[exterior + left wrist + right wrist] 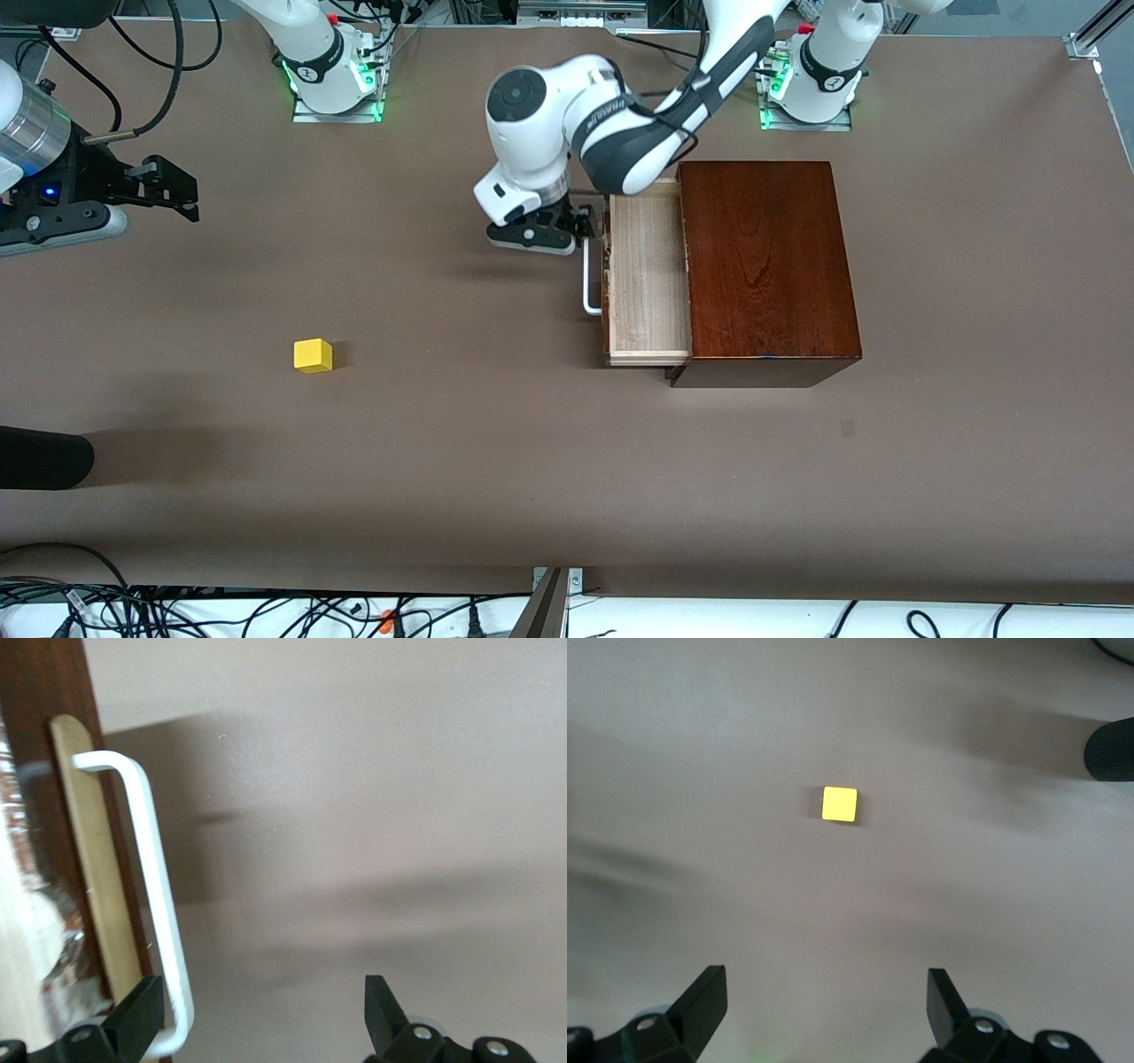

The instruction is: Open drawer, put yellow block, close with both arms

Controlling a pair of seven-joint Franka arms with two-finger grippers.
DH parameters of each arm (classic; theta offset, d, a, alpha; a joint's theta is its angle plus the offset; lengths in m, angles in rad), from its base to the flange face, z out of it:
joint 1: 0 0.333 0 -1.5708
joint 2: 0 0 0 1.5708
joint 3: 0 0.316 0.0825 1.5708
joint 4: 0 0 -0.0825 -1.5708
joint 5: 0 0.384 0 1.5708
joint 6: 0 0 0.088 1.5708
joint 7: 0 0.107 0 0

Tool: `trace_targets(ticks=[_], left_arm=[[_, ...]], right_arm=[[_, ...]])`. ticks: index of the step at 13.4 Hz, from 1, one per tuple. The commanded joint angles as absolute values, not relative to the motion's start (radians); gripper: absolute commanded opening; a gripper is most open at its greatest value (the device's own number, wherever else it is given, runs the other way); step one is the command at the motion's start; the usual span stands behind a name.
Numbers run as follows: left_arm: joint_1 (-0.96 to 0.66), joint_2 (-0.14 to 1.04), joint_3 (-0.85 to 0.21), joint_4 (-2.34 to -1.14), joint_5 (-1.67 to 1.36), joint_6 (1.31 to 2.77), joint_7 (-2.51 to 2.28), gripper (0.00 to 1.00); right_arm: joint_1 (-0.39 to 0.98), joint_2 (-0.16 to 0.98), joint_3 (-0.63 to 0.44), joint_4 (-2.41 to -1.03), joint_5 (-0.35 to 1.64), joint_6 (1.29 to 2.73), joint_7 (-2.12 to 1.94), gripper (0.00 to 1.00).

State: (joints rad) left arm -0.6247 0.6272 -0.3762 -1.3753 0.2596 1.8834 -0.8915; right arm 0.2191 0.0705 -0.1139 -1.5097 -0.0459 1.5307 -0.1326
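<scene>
Brown counter (pixel 496 478) fills the room, carrying the drawer (pixel 647 279), pulled partly out of its dark wooden box (pixel 766 266). At its white handle (pixel 588 282) sits the left gripper (pixel 592 223), fingers (pixel 137 1019) apart beside the bar, not clamped. Well away from the drawer, toward the right arm's end, lies the yellow block (pixel 313 355). High over the counter, the right gripper (pixel 182 190) hangs with fingers (pixel 700 1005) spread; it should centre over the block, then descend straight.

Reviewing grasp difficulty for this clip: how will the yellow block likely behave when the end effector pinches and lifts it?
The yellow block looks rigid with flat, plain faces, so it should sit still rather than roll. It is small, so probably light. Its smooth faces might slip if the open right end effector pinches off-center.
</scene>
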Motion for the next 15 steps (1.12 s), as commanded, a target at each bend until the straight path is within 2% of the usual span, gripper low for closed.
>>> trace_targets(ticks=[1, 2, 4, 8, 15], left_arm=[[-0.630, 0.604, -0.376, -1.237, 0.233, 1.662, -0.873, 1.00], [-0.624, 0.583, -0.370, -1.191, 0.233, 1.588, -0.852, 1.00], [-0.571, 0.533, -0.367, -1.172, 0.233, 1.485, -0.748, 1.00], [-0.350, 0.410, -0.370, -1.172, 0.143, 1.382, -0.568, 1.00], [-0.123, 0.333, -0.365, -1.172, 0.141, 1.290, -0.273, 1.00]], right_arm=[[0.222, 0.081, -0.118, -1.482, -0.057, 1.509, -0.147, 1.00], [0.222, 0.080, -0.118, -1.482, -0.058, 1.509, -0.147, 1.00], [0.222, 0.080, -0.118, -1.482, -0.057, 1.509, -0.147, 1.00], [0.222, 0.080, -0.117, -1.482, -0.058, 1.509, -0.147, 1.00], [0.222, 0.080, -0.118, -1.482, -0.057, 1.509, -0.147, 1.00]])
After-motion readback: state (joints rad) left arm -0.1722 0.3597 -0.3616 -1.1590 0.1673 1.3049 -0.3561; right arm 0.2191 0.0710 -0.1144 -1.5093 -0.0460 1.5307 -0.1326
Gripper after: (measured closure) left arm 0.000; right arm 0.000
